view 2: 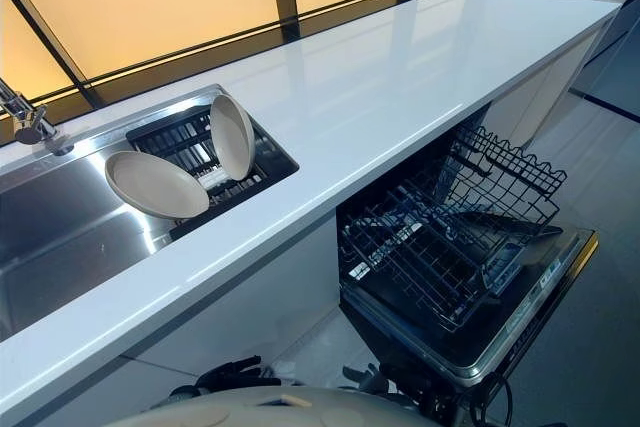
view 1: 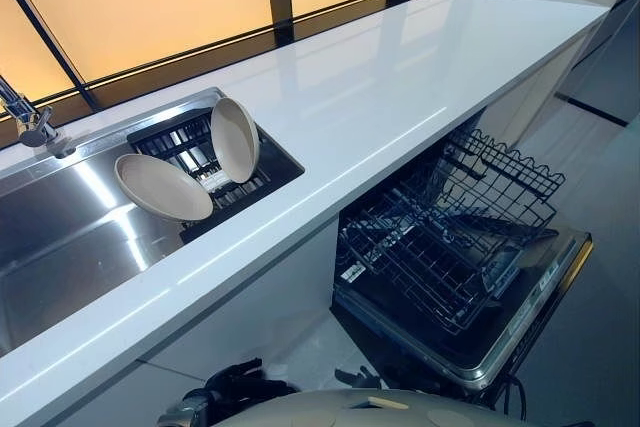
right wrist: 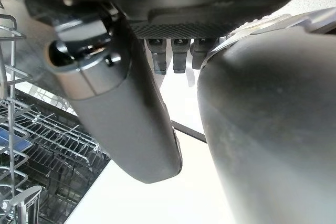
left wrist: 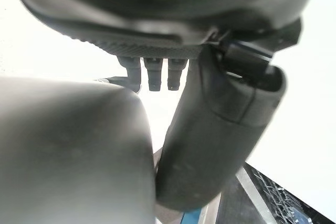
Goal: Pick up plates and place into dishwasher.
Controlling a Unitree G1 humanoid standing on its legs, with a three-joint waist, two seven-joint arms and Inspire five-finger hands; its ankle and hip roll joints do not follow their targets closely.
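Plates: two round beige plates, one leaning at 10 o'clock (view 1: 163,187), one upright just beside it (view 1: 236,138), both in the black dish rack (view 1: 262,179) inside the steel sink (view 1: 60,237).
Handling: probably rigid, smooth, breakable, slippery if wet; pinch the exposed upper rim.
Dishwasher: open black wire dishwasher basket (view 1: 450,232) at 4 o'clock, under the white counter (view 1: 400,77).
Left hand (left wrist: 220,129): holding nothing.
Right hand (right wrist: 121,119): holding nothing.

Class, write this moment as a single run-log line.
plates: two, leaning on black rack in sink | dishwasher: door down, basket out, no plates | left hand, right hand: holding nothing
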